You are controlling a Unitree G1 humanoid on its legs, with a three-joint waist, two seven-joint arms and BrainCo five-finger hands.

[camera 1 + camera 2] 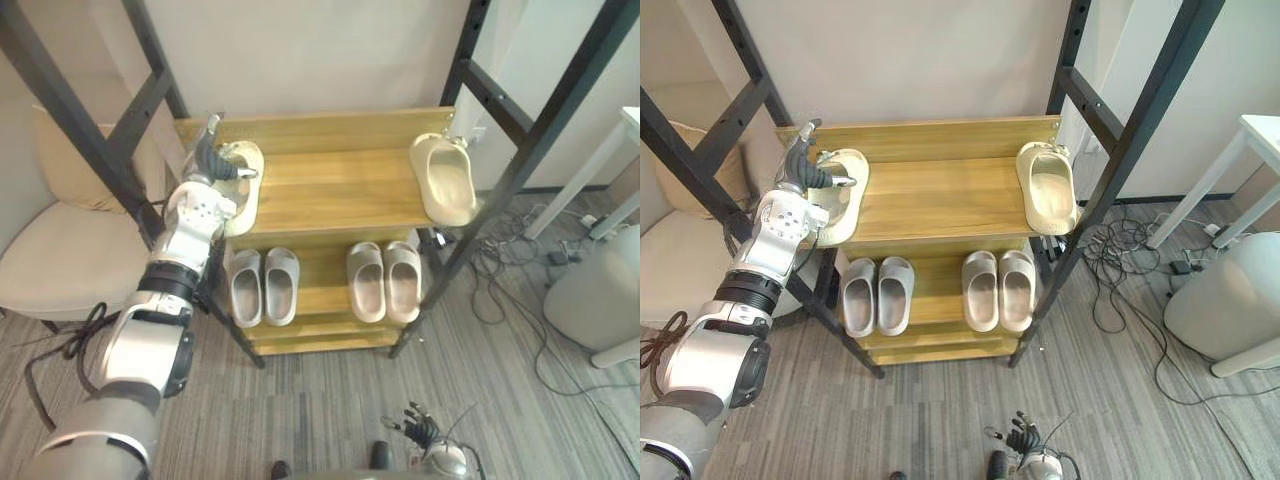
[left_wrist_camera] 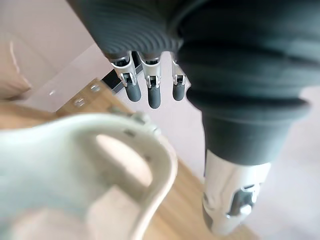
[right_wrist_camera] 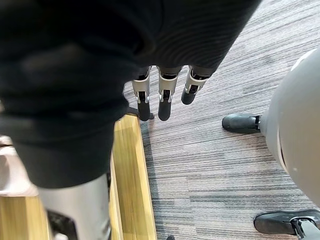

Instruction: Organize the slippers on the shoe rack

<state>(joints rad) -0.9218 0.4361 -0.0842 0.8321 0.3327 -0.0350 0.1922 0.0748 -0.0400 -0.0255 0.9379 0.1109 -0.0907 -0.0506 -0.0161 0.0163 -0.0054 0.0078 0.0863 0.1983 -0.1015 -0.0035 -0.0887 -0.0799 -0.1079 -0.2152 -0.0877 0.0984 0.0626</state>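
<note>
Left hand (image 1: 212, 160), fingers straight and open, over cream foam slipper (image 1: 248, 200) on wooden shoe rack (image 1: 340, 185); right hand (image 3: 161, 97) likewise open.

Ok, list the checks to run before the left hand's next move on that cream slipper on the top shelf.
1. Position: left hand is over the back end of the left cream slipper: ok.
2. Grip: fingers are straight and the thumb is apart, so nothing is closed on the slipper: not ok.
3. Path: top shelf is bare wood between the two cream slippers: ok.
4. Partner: right cream slipper lies at the shelf's far right end; whether it overhangs: cannot tell.
5. Other arm: right hand hangs low over the floor, away from the rack: ok.
</note>
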